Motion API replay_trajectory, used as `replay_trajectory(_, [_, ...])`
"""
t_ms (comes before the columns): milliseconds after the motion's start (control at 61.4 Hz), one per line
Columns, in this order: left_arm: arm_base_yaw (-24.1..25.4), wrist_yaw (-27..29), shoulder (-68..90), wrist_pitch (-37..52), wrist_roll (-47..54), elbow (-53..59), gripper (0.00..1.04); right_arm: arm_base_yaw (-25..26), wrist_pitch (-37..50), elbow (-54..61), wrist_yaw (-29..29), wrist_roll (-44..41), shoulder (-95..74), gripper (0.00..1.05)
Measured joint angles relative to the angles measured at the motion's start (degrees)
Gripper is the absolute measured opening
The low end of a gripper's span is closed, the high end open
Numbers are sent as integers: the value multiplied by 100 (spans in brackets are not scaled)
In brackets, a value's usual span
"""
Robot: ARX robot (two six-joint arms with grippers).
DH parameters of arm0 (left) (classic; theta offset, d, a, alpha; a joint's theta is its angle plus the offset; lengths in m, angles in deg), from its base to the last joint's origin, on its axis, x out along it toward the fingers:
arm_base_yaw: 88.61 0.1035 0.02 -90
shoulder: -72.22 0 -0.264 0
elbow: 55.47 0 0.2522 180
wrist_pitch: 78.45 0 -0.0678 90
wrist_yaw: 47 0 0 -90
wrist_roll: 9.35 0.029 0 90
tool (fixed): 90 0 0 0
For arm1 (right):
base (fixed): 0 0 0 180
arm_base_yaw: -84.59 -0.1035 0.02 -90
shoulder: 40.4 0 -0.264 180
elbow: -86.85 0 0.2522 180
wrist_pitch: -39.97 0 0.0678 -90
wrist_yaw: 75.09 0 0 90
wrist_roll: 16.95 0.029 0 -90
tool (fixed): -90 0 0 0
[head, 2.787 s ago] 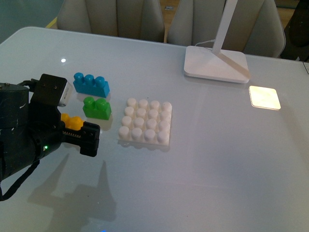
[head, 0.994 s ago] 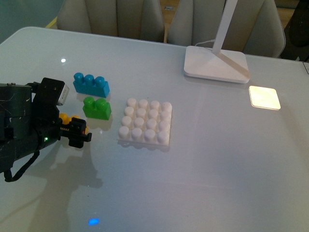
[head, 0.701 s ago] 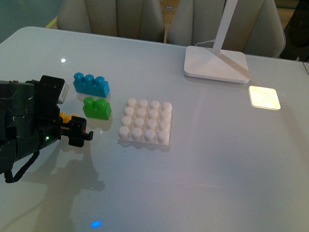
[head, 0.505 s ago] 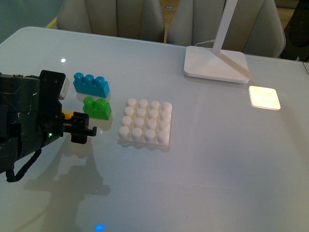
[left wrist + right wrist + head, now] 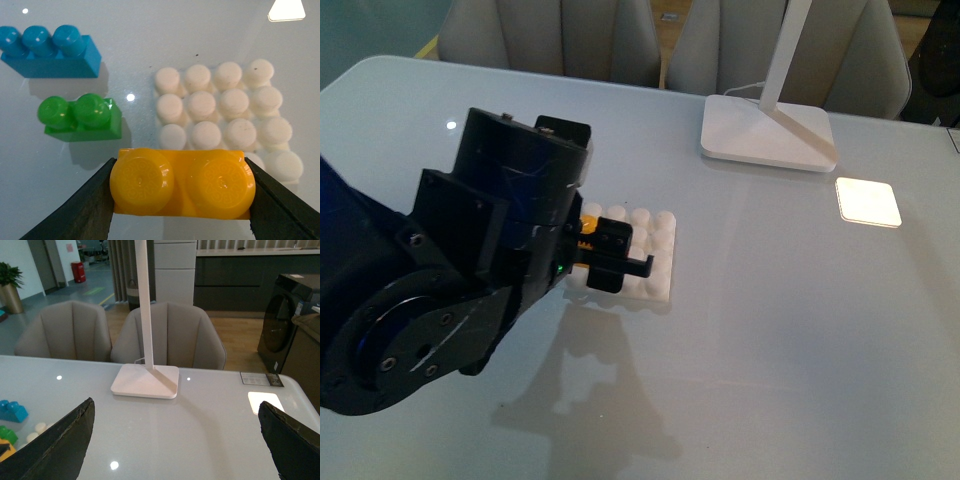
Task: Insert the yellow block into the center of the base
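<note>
Glossy white table [image 5: 800,330]: we are holding the yellow block [image 5: 182,182] over the base [image 5: 230,102].
Half a second ago our left gripper [image 5: 610,255] was sitting low beside the green brick [image 5: 82,117]. Now it is hanging over the base's left side, its jaws clamping the yellow block by its ends, clear of the table. Our arm is filling the front view and hiding the green brick and the blue brick [image 5: 50,50], which are showing only from the wrists. We cannot tell whether the block is touching the studs. Our right gripper [image 5: 176,405] is holding its jaws wide apart, facing the lamp [image 5: 145,380].
</note>
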Motion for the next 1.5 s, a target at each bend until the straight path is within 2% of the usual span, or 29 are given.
replay_trajectory(130, [-186,114,118,-229,-76,-420,63,0,0,0,0,0,0,96])
replay_trajectory(456, [-245,179,557,-455,-59,-914,63,0,0,0,0,0,0,96])
replay_trajectory(1499, [-367,260,1062,-791,-7,-1657,63,0,0,0,2,0,0,96])
